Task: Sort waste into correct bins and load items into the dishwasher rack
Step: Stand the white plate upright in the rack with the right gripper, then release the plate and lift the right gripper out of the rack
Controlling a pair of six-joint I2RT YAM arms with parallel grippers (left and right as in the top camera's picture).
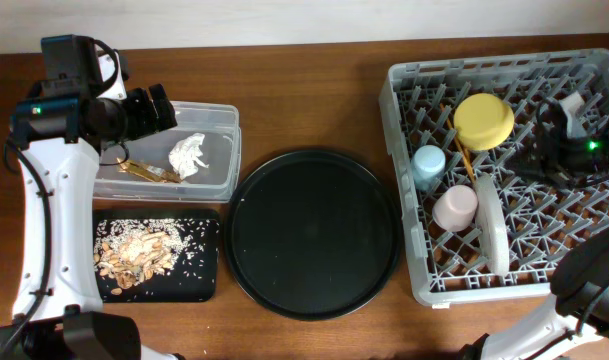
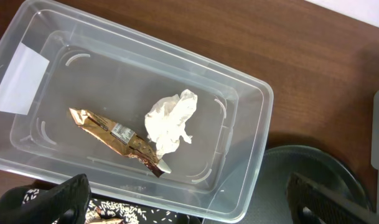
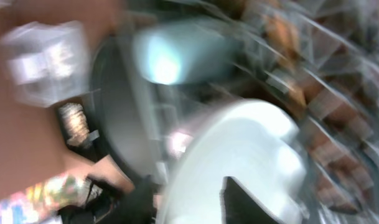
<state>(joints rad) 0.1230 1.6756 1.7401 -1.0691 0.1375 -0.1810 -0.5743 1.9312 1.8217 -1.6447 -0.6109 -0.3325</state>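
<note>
The crumpled napkin and gold-brown wrapper lie touching in the clear tub. The crumbly scraps are spread in the shallow black tray just beside it.

The left arm reaches over the tub's left end, its jaws spread wide and empty. The right arm hangs over the grey rack at the right of the wooden counter. Its wrist view is smeared, and its jaws stand part open.

The rack holds the yellow bowl, blue cup, pinkish cup, plate on edge and chopsticks. A round black tray lies between tub and rack.
</note>
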